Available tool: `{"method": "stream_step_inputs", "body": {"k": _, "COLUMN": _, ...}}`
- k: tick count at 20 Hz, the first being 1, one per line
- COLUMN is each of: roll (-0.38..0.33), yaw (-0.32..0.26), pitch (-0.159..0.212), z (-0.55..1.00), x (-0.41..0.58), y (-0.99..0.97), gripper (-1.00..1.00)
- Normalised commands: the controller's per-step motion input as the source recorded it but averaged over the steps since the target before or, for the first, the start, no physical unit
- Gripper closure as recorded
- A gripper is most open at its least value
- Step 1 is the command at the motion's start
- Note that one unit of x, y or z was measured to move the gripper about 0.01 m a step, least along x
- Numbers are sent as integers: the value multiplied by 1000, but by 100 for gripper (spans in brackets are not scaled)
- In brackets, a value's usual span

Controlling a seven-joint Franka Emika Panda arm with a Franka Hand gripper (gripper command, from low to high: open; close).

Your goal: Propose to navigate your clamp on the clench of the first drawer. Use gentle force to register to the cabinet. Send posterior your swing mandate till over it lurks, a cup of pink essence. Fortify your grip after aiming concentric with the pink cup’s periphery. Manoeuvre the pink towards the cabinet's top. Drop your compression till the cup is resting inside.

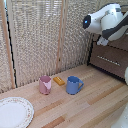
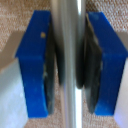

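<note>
Wrist view is showing the claw (image 2: 68,64) up close. Its two blue fingers (image 2: 34,62) are sitting on both sides of a silver handle (image 2: 67,30), and their dark pads are pressing on it, so the claw is gripping the handle. Brown wood of the drawer (image 2: 20,12) is showing behind.

From the exterior view, the white arm (image 1: 107,22) is reaching to the top of the brown cabinet (image 1: 111,59), which is standing at the desk's (image 1: 85,107) far right corner. The claw itself is hiding behind the arm there.

A pink cup (image 1: 45,85) is standing near the desk's back edge. A blue cup (image 1: 74,85) is near it, and a small yellow block (image 1: 59,80) is lying between them. A white plate (image 1: 14,112) is sitting at the front left corner.
</note>
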Motion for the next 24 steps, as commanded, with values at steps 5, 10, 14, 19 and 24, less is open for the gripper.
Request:
{"method": "stream_step_inputs", "body": {"k": 5, "roll": 13, "yaw": -215, "pitch": 0, "z": 95, "x": 31, "y": 561, "gripper": 100}}
{"method": "stream_step_inputs", "body": {"k": 10, "roll": -25, "yaw": -114, "pitch": -5, "z": -103, "x": 25, "y": 844, "gripper": 100}}
{"method": "stream_step_inputs", "body": {"k": 14, "roll": -44, "yaw": -58, "pitch": -8, "z": -131, "x": 96, "y": 912, "gripper": 100}}
{"method": "stream_step_inputs", "body": {"k": 19, "roll": -20, "yaw": -177, "pitch": -7, "z": 1, "x": 218, "y": 330, "gripper": 100}}
{"method": "stream_step_inputs", "body": {"k": 24, "roll": -1, "yaw": 18, "pitch": 24, "z": 26, "x": 60, "y": -13, "gripper": -100}}
